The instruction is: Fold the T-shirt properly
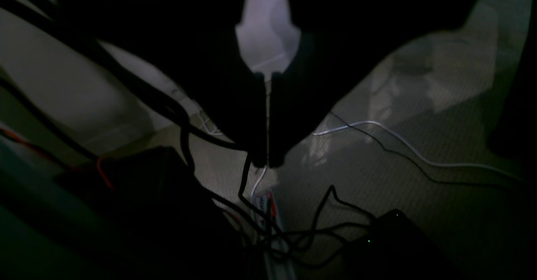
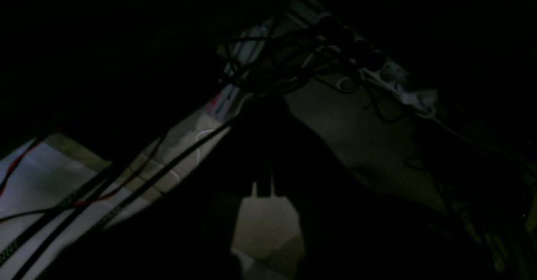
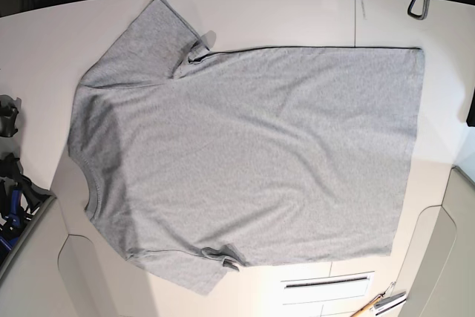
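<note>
No containers in view. Light heather-grey short-sleeved cotton T-shirt [image 3: 252,154] lies flat, plain side up, on the white table [image 3: 297,12], neck toward base-view left. My left gripper [image 1: 267,162]: fingers pressed together, empty, over floor cables. My right gripper [image 2: 264,194]: too dark, state indeterminate. Neither near shirt.

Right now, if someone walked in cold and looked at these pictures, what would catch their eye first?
The T-shirt, light grey and plain side up, lies spread flat across most of the white table, neck toward the base view's left and hem toward its right. Neither arm is over it. Both wrist views are dark and look down at a tangle of cables on the floor, with the left gripper apparently shut and the right gripper only a silhouette.
</note>
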